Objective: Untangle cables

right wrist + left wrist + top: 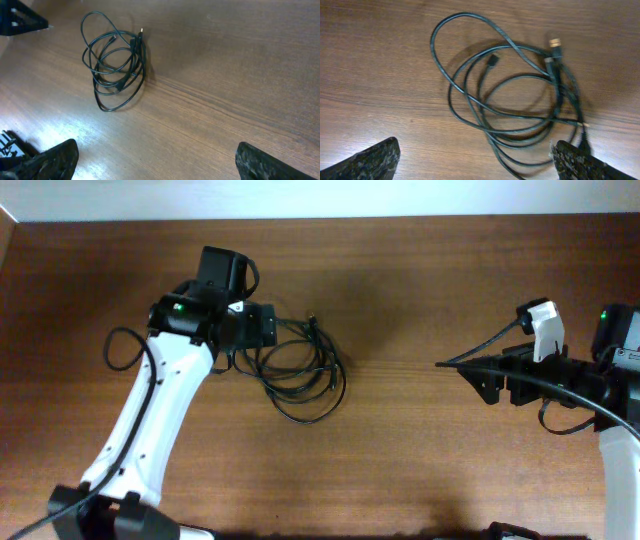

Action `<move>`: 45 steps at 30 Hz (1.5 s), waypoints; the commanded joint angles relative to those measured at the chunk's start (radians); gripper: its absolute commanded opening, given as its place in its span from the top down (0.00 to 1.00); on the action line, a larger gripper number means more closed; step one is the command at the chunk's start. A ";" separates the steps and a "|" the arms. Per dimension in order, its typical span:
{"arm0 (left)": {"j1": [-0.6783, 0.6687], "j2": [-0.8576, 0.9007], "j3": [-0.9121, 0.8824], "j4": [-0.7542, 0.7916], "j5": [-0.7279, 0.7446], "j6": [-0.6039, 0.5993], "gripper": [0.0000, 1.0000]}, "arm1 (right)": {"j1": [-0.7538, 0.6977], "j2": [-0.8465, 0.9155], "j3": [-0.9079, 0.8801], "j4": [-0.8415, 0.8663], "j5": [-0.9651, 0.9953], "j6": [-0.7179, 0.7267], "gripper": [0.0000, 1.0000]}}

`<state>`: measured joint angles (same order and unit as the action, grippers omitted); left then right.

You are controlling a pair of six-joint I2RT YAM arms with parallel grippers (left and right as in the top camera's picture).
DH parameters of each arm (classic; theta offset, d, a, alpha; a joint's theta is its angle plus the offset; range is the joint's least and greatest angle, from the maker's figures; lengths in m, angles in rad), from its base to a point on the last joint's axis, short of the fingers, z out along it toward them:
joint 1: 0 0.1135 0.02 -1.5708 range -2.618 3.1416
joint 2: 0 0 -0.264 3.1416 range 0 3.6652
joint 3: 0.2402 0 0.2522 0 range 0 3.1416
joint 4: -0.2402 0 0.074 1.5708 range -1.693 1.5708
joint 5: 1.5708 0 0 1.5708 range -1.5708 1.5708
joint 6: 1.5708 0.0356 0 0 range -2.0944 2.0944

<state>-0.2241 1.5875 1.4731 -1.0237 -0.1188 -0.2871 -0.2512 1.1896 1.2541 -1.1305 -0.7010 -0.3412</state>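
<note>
The table [380, 60] is showing smooth brown wood grain and catching a soft sheen, while the cables [470, 107] are wearing thin black, faintly glossy sheathing. One plug [555, 43] is glinting gold like metal, and the fingers [370, 161] of the left gripper [476, 162] are looking black, rough and speckled.

We find the cables [300, 372] in one coil on the counter [420, 270], left of centre. Our left hand [265, 330] is at the coil's far-left side. Our right hand [485, 375] is well apart, near the right edge.
</note>
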 commanded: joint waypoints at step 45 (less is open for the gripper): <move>0.106 -0.297 0.061 0.445 0.885 0.573 1.00 | -0.004 -0.150 0.088 -0.034 -0.190 -0.025 0.01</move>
<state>-0.1139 1.3998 1.5223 -0.6121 0.7353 0.2703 -0.2520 1.0706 1.3197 -1.1702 -0.8665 -0.3527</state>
